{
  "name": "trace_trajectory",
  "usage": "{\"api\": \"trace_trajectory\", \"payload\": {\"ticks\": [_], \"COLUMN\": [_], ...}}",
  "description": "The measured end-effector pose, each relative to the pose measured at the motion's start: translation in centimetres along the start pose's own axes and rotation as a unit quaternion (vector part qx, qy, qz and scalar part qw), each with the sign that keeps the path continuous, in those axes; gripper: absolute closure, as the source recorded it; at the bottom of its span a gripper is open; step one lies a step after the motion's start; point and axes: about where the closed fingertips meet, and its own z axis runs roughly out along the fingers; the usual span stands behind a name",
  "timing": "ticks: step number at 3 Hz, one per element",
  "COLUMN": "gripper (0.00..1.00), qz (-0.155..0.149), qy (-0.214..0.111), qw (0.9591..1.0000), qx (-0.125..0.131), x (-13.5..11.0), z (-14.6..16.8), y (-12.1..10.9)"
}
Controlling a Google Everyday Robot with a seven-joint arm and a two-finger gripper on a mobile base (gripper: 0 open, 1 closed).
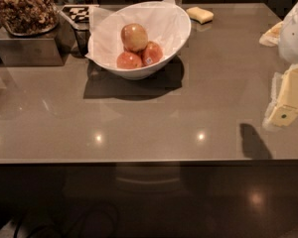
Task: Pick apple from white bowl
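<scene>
The white bowl point(175, 38) stands at the back middle of the brown table, lined with white paper. The apple point(134, 36), the largest and palest, lies on top at the back of the pile. A smaller red apple with a small sticker point(152, 53) and another deep-red apple point(128, 60) lie in front of it. My gripper point(284, 112) hangs at the right edge of the view, above the table's right side, far right of the bowl and nearer than it. It holds nothing that I can see. Its shadow point(253, 142) falls near the front edge.
A yellow sponge point(200, 15) lies behind the bowl to the right. A glass dish of dried snacks point(24, 9) sits on a metal box point(27, 48) at the back left, next to a checkered item point(79, 13). The table's front edge point(139, 160) runs across.
</scene>
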Motion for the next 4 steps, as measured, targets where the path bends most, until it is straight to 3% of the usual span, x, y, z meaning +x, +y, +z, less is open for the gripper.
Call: {"api": "trace_trajectory", "payload": {"ticks": [2,3,4], "gripper": [0.0,0.0,0.0], "qz": [0.009,0.04,0.076], "qy": [-0.008,-0.066,-0.178], "qw": [0.9999,0.9961,0.9777], "qx": [0.01,0.044,0.081], "x": [0.0,0.1,-1.1], "z": [-0.3,-1.2,-1.9], "y": [-0.3,-2.8,-7.9]}}
